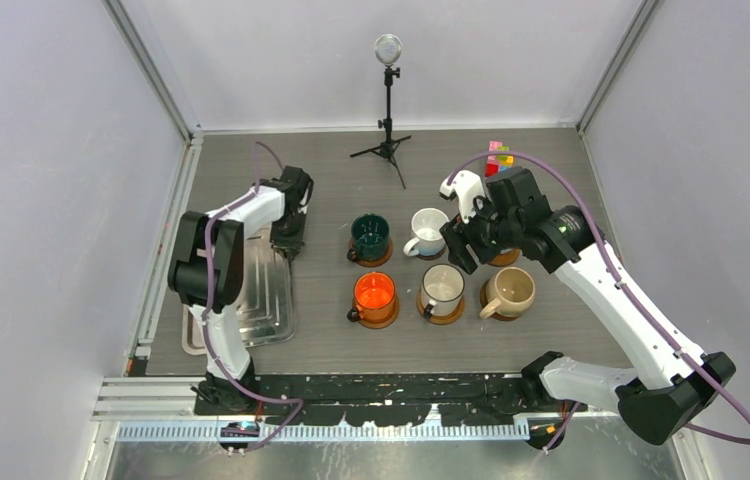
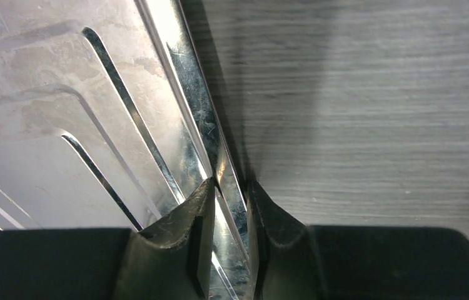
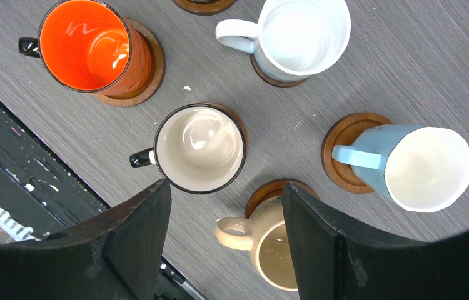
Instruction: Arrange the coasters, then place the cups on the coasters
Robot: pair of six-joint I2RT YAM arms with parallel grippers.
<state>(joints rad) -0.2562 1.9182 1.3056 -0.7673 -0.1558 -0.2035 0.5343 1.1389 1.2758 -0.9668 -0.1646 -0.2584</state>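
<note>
the task looks essentially finished: all six cups sit on coasters, in two rows of three at the middle of the worktop. the green cup, white cup and light blue cup make the far row. the orange cup, dark-rimmed white cup and beige cup make the near one, and a brown edge shows under each. i judge that little is left beyond tidying. the right gripper hangs above the cups, jaws spread and empty. the left gripper is off at the silver tray, jaws set close on its raised rim, one each side, apparently pinching it. no brand, label or writing is legible anywhere.
</note>
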